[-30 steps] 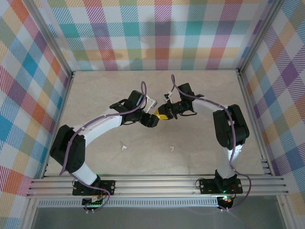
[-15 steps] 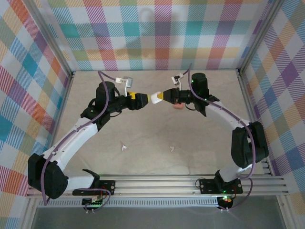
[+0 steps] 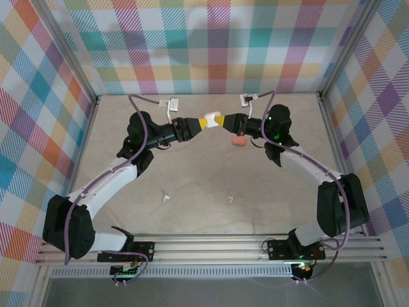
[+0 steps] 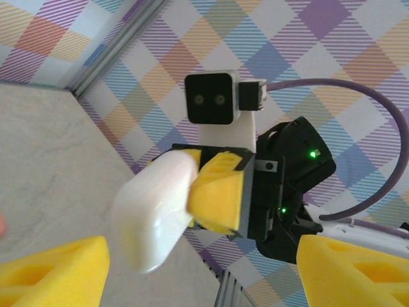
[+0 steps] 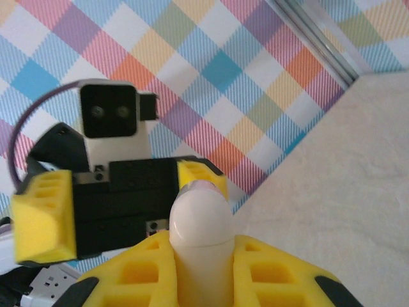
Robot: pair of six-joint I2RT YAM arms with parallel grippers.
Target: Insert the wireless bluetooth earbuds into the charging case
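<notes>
A white pebble-shaped charging case (image 3: 208,121) hangs in the air over the far middle of the table. My right gripper (image 3: 221,121) is shut on one end of it. In the right wrist view the case (image 5: 199,214) stands up between my right gripper's (image 5: 201,252) yellow pads, its lid seam closed. My left gripper (image 3: 193,124) faces it from the left, open. Its yellow fingers (image 4: 54,272) stand wide on either side of the case (image 4: 156,217) without touching it. Two tiny white earbuds (image 3: 166,197) (image 3: 230,199) lie on the near part of the table.
A salmon-pink pebble-like case (image 3: 238,141) lies on the table just under my right gripper. Checked walls close the table at the back and both sides, and an aluminium rail (image 3: 211,246) runs along the near edge.
Both arms have risen higher above the table with the white case in the right gripper. The left gripper has come closer to the case's free end.
</notes>
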